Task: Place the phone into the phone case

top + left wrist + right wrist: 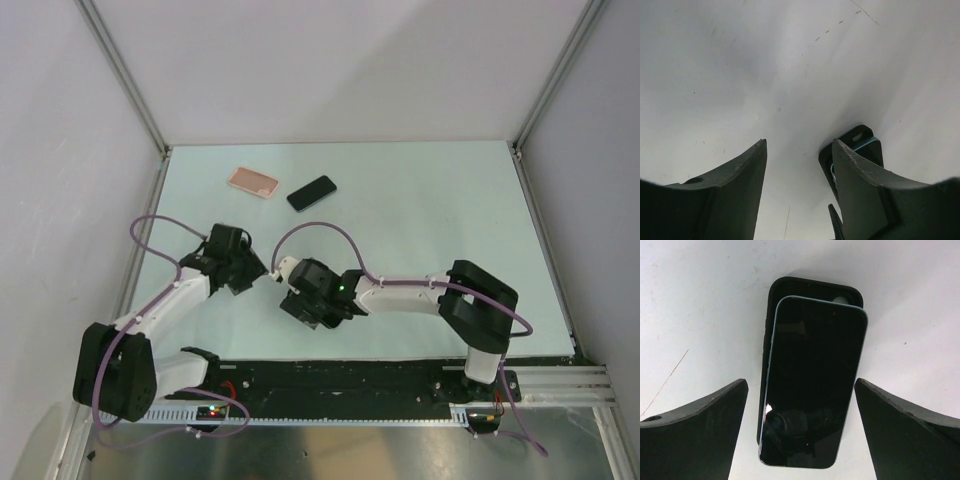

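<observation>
The salmon-pink phone case lies flat at the far left of the table, with a black slab just to its right. In the right wrist view, a dark-screened phone with a pale blue rim lies askew on a black shell. My right gripper is open, with one finger on each side of this phone and apart from it. My left gripper is open and empty over bare table. The black shell and blue rim show behind its right finger. In the top view the right gripper hides this phone.
The two grippers are close together near the table's front middle, the left gripper almost meeting the right wrist. Grey walls enclose the table on the left, back and right. Purple cables loop above both arms.
</observation>
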